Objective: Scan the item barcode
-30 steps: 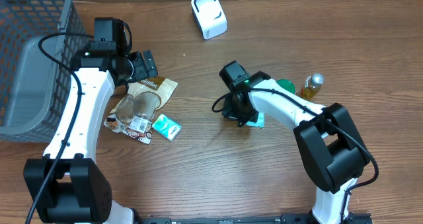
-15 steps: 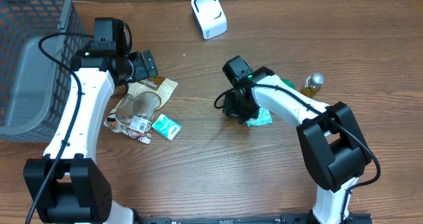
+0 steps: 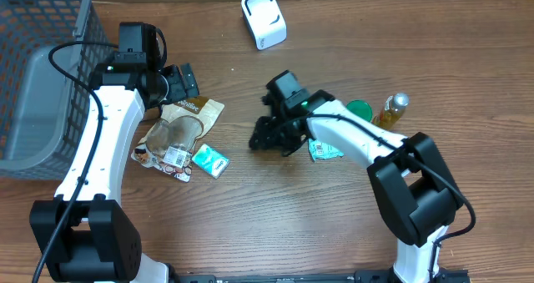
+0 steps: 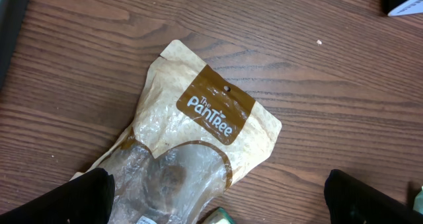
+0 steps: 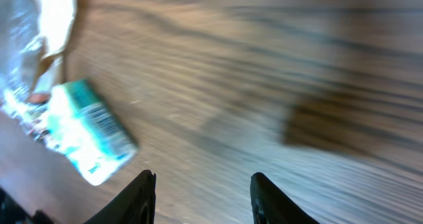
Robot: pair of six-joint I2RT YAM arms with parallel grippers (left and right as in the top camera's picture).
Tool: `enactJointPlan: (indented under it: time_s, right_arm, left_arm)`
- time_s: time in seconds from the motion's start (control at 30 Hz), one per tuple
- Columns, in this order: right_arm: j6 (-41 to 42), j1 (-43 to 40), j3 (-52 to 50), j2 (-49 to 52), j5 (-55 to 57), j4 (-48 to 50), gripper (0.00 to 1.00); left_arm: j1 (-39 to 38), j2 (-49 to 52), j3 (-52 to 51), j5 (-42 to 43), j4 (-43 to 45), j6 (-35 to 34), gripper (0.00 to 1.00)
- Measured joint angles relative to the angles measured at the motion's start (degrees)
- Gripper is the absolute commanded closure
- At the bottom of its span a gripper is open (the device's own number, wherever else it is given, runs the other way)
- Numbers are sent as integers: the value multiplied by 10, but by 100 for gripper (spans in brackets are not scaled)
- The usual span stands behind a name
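Nearest the robot's base, a teal packet [image 3: 210,160] lies flat on the worktop [image 3: 250,224], just beside the near right corner of the brown pouch [image 3: 188,116]. The right wrist view shows printed bars on its upturned face, so it is judged the item to be scanned. A second teal packet [image 3: 324,150] lies well to the right of the pouch, partly under the right arm.

The right fingers [image 3: 269,138] hang between that second packet and the pouch, spread and empty. They point towards the pouch, apparently to reach the first packet. The left fingers [image 3: 185,81] hover over the pouch's far end, spread wide and holding nothing, probably on standby.

The white scanner [image 3: 264,18] stands farthest off, beyond the pouch and to its right. The item must therefore be picked up and carried there.
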Motion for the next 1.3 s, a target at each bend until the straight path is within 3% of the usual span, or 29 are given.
enactJointPlan:
  time_s: [0.43,0.73,1.3]
  right_arm:
    - [-8,111,0,0,72,93,53]
    - [-9,128,0,10,101,142,54]
    - [-8,150,0,48,111,146,58]
  left_arm:
    - [0,0,0,0,0,0,0]
    - [0,0,0,0,0,0,0]
    - [0,0,0,0,0,0,0]
